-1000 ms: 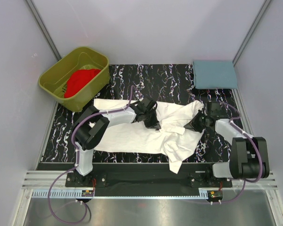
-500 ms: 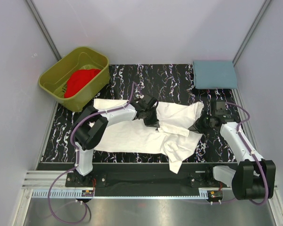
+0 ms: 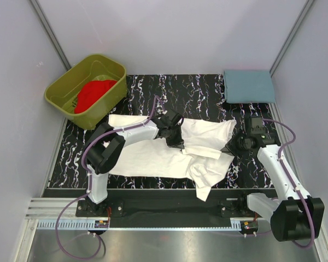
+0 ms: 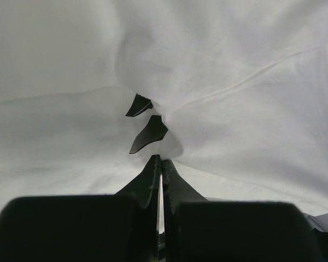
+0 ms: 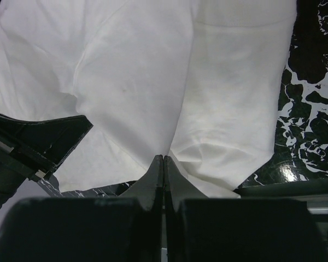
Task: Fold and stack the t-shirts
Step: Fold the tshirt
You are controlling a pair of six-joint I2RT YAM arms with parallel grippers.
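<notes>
Step in hand: folding the white shirt point(image 3: 147, 157), which lies spread just right of the tub point(image 3: 106, 68). The red shirt point(image 3: 93, 93) lies inside the tub. The left gripper point(image 3: 180, 146) and right gripper point(image 3: 228, 147) are each clamped shut on white cloth. Next move: let go of both pinches.

The white t-shirt point(image 3: 147, 158) is spread mostly flat across the middle of the black marbled table point(image 3: 202, 95). Its right half is rumpled and doubled over itself, and one flap trails toward the near edge (up close there's a small black mark point(image 4: 147, 134) on the cloth). The red t-shirt point(image 3: 93, 94) is just a crumpled heap inside the olive tub point(image 3: 59, 90) at the back left, well apart from the white one.
</notes>
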